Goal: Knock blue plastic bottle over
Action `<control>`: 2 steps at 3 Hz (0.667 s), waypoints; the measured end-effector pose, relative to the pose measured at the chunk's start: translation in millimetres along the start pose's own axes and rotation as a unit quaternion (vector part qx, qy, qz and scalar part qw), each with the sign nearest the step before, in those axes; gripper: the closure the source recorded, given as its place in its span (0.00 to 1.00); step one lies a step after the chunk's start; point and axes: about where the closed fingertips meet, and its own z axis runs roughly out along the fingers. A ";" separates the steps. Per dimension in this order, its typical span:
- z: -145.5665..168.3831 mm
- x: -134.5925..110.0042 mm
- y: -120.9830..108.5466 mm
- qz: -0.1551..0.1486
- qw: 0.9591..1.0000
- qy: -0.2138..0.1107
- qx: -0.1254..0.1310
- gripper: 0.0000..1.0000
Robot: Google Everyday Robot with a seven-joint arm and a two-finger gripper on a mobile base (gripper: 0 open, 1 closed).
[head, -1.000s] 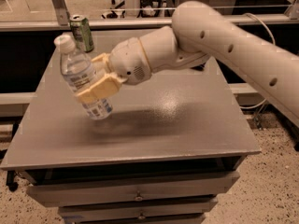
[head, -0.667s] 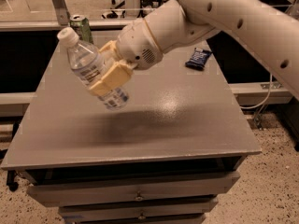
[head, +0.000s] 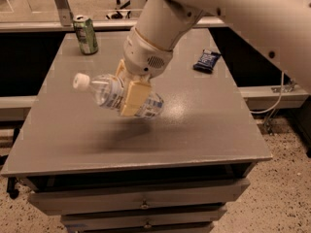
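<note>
The gripper (head: 129,92) hangs over the left-middle of the table (head: 209,130), clenched on the blue plastic bottle (head: 103,90). Its cream fingers (head: 132,103) wrap the labelled midsection. The bottle lies almost flat in the grasp, with its white cap (head: 80,81) out to the gripper's left and slightly raised and its base poking out on the right. A soft shadow (head: 124,130) on the table just below suggests the bottle is held clear of the surface, not resting on it. Gripping at the middle probably lets the wrist roll the bottle from upright onto its side, which is what knocking it over needs. What seems to be left is lowering it and letting go so that it ends up lying down. The green can (head: 86,34) stands upright well behind and to the left of the gripper. The dark blue snack packet (head: 207,60) lies behind and to its right. Both are well out of the bottle's way.
</note>
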 end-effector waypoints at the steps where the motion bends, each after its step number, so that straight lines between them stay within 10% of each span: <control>1: 13.0 40.5 -2.8 0.019 0.994 0.106 0.009 1.00; 2: 21.9 71.5 -11.2 0.052 0.981 0.182 0.040 0.82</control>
